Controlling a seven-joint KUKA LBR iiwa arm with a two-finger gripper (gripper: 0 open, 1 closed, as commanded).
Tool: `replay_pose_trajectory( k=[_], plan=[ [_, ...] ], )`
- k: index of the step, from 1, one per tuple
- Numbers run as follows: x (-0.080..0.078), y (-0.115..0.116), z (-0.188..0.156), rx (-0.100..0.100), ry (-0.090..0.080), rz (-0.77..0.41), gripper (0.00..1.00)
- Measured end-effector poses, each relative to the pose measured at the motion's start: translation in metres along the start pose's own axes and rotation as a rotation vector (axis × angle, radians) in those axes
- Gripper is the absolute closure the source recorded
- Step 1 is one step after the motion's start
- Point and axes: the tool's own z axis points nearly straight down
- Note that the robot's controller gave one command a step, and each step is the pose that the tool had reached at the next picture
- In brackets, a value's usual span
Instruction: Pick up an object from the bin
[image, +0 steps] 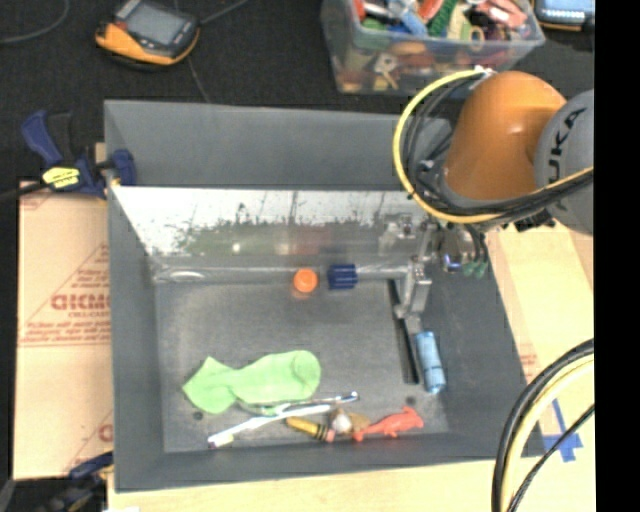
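- While the claw (410, 305) hangs low at the right of the grey bin (250, 150), whether it is spread or pressed together cannot be told
- Nearest item: light-blue cylinder, marker-like (430, 362), flat on the floor along the right wall, its upper end just below the claw in the view; a thin black stick (408, 352) runs close along its left side, touching or apart not clear
- Back of floor, left of the claw: small orange cap (305, 282) and small dark-blue block (342, 276), near each other, well apart from the rest
- Front of floor: lime-green sock-like cloth (258, 380); just in front of it a white toothbrush-like stick (275, 418), a yellow-and-black piece (308, 428) and a red-orange piece (395, 424), close together
- Step judged in hand: settling over the blue cylinder
- To do it well, by judgement: straddle the cylinder across its width near its middle, keep clear of the black stick and the right wall, reach the floor before closing, then lift straight so the round body does not roll out
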Motion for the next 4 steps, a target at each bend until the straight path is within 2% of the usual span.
replay_pose_trajectory(
  k=[1, 2, 3, 4],
  plan=[
    [0.05, 0.107, 0.132, -0.004, -0.002, 0.015, 0.0],
    [0.057, 0.073, 0.065, 0.005, -0.017, -0.076, 0.0],
    [0.106, 0.193, 0.106, -0.007, 0.007, -0.03, 0.0],
    [0.092, 0.164, 0.135, 0.007, -0.018, -0.115, 0.0]
  ],
)
